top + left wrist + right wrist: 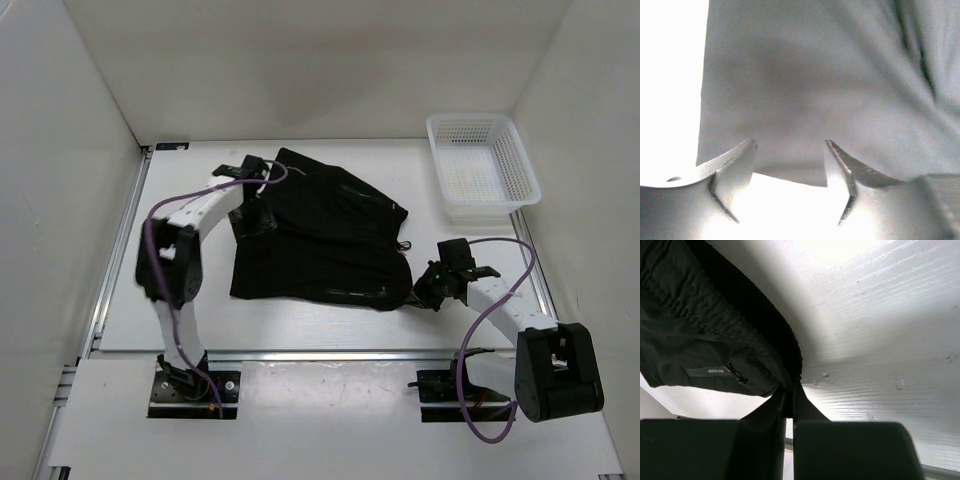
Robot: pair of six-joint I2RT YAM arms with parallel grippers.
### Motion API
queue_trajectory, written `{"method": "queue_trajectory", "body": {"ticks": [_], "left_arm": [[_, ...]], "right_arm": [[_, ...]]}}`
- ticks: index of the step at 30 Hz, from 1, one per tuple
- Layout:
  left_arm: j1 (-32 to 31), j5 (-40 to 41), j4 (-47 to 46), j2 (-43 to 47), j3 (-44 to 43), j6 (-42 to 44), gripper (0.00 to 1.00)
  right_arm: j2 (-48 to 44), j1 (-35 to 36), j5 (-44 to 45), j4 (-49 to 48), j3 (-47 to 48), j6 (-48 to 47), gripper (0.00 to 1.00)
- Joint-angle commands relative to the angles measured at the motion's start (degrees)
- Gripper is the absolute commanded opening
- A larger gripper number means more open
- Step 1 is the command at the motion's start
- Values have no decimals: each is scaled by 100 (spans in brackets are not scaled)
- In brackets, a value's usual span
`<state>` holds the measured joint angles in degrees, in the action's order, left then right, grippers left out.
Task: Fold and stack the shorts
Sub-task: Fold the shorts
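Note:
Black shorts (320, 235) lie spread and rumpled in the middle of the table. My left gripper (252, 215) hovers at their left edge. In the left wrist view it (790, 157) stands open, and a flat fabric edge of the shorts (815, 90) shows between the fingertips (737, 167) without being pinched. My right gripper (425, 290) sits at the shorts' near right corner. In the right wrist view it (790, 392) is shut on the elastic waistband of the shorts (700, 330), and the cloth hangs up and to the left from the tips.
A white plastic basket (482, 165) stands at the back right corner of the table. White walls close in the left, back and right sides. The table's metal front rail (320, 355) runs just ahead of both arm bases.

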<state>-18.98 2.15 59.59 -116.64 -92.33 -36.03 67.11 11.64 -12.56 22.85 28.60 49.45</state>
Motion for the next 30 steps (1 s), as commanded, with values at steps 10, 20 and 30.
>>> {"method": "queue_trajectory", "body": {"ticks": [10, 20, 30], "left_arm": [[615, -750, -579, 3877, 4169, -976, 69], [685, -383, -1160, 2753, 4250, -1038, 63], [685, 110, -1344, 2400, 4153, -1257, 52]], "right_arm": [[12, -21, 245, 185, 146, -261, 0], [-40, -21, 298, 237, 207, -366, 0], [-40, -21, 298, 290, 260, -471, 0]]}}
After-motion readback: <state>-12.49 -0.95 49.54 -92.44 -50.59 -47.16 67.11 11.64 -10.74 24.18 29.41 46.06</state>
